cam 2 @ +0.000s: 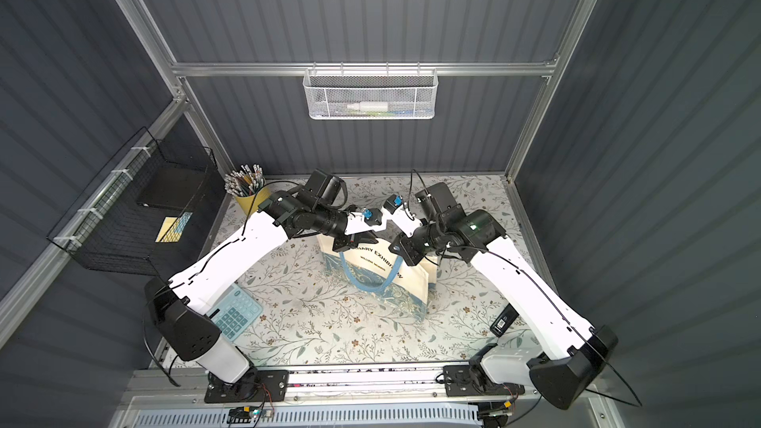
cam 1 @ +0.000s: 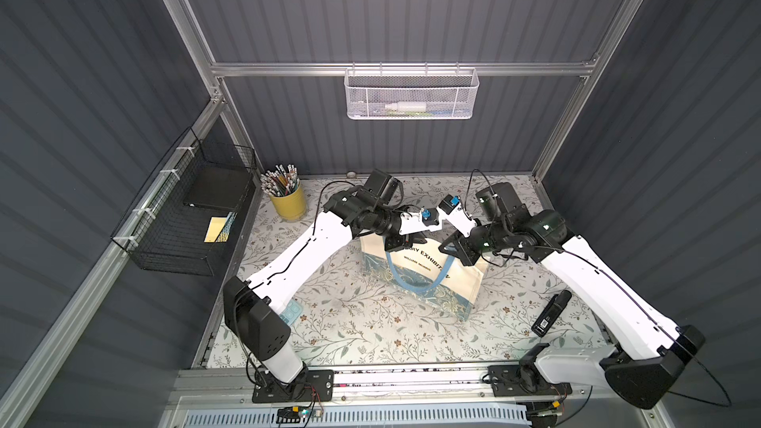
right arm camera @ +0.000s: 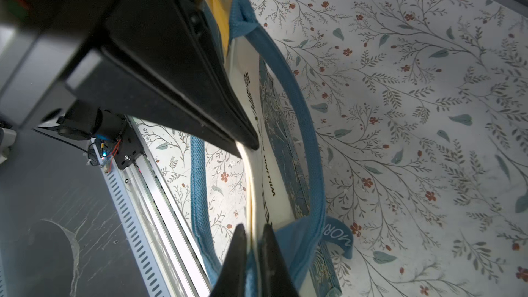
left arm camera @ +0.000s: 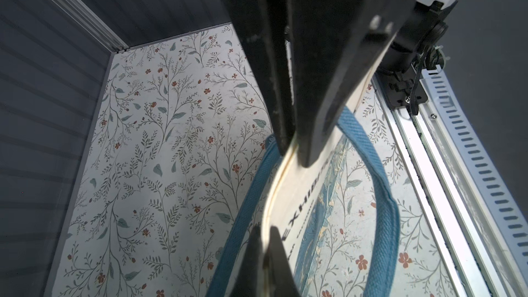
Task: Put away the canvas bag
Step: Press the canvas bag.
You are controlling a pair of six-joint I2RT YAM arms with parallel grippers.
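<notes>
The canvas bag stands upright at mid-table in both top views, cream with black lettering and a blue floral band low down. A blue handle hangs down its front face. My left gripper is shut on the left part of the top rim; in the left wrist view its jaws pinch the cream edge. My right gripper is shut on the right part of the same rim, its jaws closed on the fabric beside a handle. The two grippers face each other along the rim.
A black wire basket hangs on the left wall and a white mesh basket on the back rail. A yellow cup of pencils stands back left, a calculator front left, a black device front right.
</notes>
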